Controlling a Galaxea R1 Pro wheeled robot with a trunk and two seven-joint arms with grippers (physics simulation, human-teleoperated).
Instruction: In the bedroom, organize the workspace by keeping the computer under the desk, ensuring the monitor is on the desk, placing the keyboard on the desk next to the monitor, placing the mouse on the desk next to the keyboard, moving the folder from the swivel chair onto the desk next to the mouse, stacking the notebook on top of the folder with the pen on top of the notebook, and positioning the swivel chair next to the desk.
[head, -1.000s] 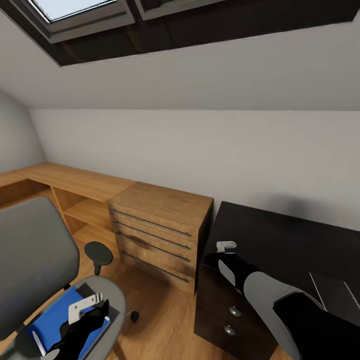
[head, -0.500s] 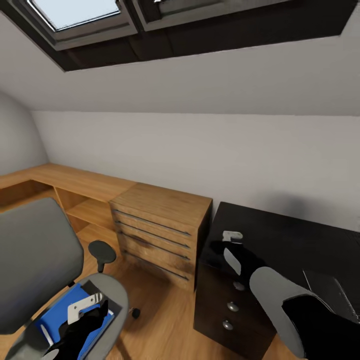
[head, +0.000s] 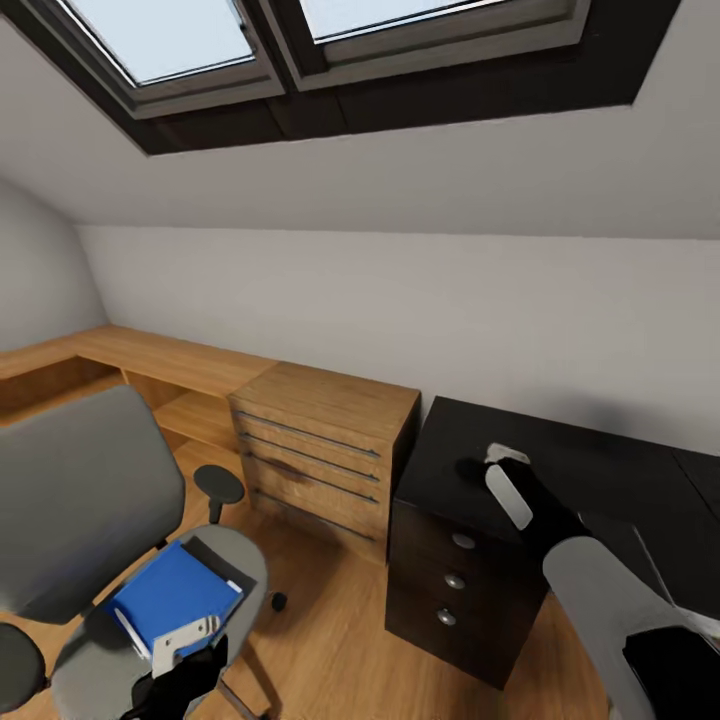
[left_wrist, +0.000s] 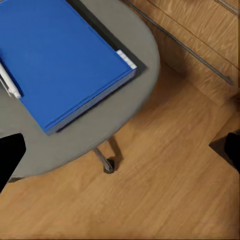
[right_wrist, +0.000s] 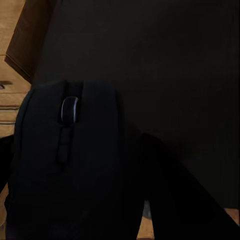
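Since a second ago my right gripper (head: 478, 468) has carried the mouse (right_wrist: 65, 160) further in over the desk (head: 560, 450), and my head has moved back, so the whole room drew in toward the middle of my view. Mouse is right there in my right wrist camera, black, scroll wheel up, pinched between my fingers above the glossy black top, close to the corner over the drawers. Not set down yet, I reckon.

Over on the other side, the folder (head: 173, 594) lies flat and blue on the seat of the swivel chair (head: 80, 510), the pen (left_wrist: 8, 80) resting on its edge. My left gripper (head: 185, 648) hangs just short of the seat rim, fingers spread apart, holding nothing.

Risk now: I'm near the desk's end, beside the wooden chest of drawers (head: 320, 450). Let go here and the mouse lands far from where a keyboard would sit, or skids off the slick edge if I release while it's tilted.
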